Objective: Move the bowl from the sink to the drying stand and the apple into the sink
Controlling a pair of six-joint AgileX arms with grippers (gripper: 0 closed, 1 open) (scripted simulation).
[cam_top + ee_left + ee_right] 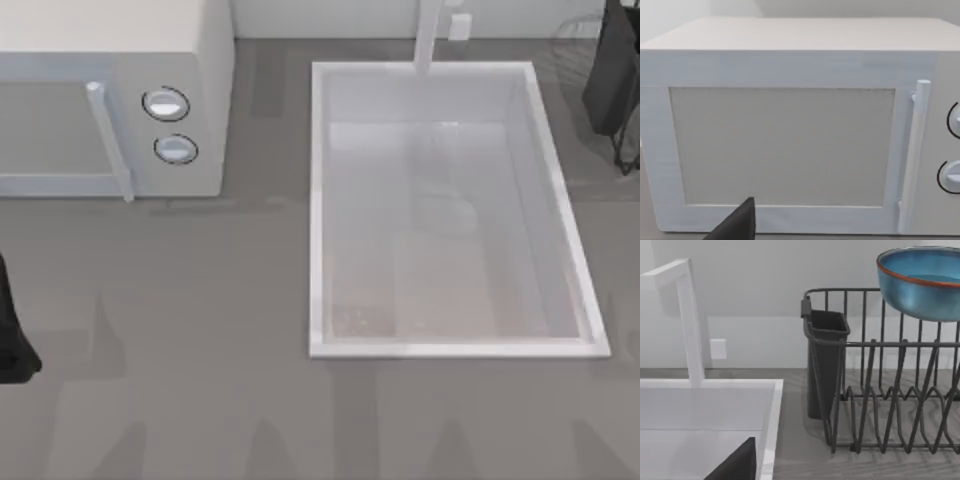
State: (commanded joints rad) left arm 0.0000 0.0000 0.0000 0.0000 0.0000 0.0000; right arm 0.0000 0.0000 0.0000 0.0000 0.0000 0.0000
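Top view: you see the sink [320,200] right of centre on the grey table [200,400], its basin holding nothing, with the white faucet post [428,38] rising at its far rim. The white microwave [110,100] sits at the far left, its two round knobs [166,104] on its front face. Your left arm [12,340] is a dark shape at the left edge, well apart from the sink; the cutlery cup [612,75] is a dark shape at the far right corner, by faint grey wires of the drying stand [575,30]. Left wrist view: you face the microwave door [782,145] and its upright handle [915,150]; one dark fingertip [737,225] of the left gripper shows at the bottom edge, and you cannot tell whether it is released or clenched. Right wrist view: the bowl [922,282] is up above the drying stand's wires, next to the dark cutlery cup [825,355] on the stand's end; whether it rests on them or is held is unclear. The sink corner and faucet stand beside the stand. One dark fingertip [737,465] of the right gripper shows; its state cannot be told.
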